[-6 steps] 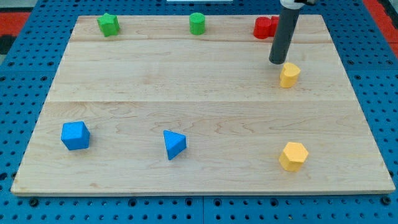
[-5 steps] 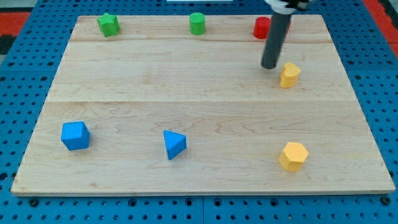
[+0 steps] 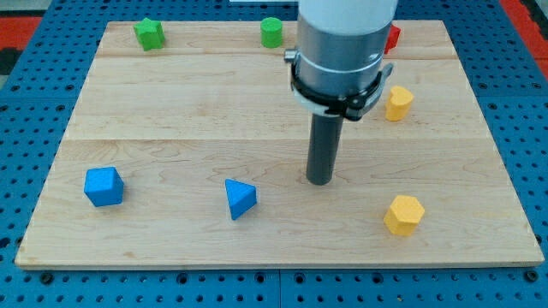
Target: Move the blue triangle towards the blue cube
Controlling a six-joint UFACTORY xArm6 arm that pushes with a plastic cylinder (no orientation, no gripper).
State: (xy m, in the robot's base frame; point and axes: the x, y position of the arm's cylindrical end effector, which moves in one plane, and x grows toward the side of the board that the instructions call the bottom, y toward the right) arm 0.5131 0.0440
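The blue triangle (image 3: 240, 198) lies on the wooden board (image 3: 171, 111) near the view's bottom, left of centre. The blue cube (image 3: 104, 186) sits further to the view's left, at about the same height. My tip (image 3: 319, 180) rests on the board to the right of the blue triangle, a clear gap apart from it. The arm's wide grey body hangs above the rod and hides part of the board's upper middle.
A green star-like block (image 3: 148, 33) and a green cylinder (image 3: 271, 31) stand along the view's top. A red block (image 3: 392, 37) is mostly hidden behind the arm. A yellow block (image 3: 397, 102) sits at the right, and a yellow hexagon (image 3: 403, 214) at the lower right.
My tip has moved from beside the upper yellow block down and left, to the right of the blue triangle. No block has moved.
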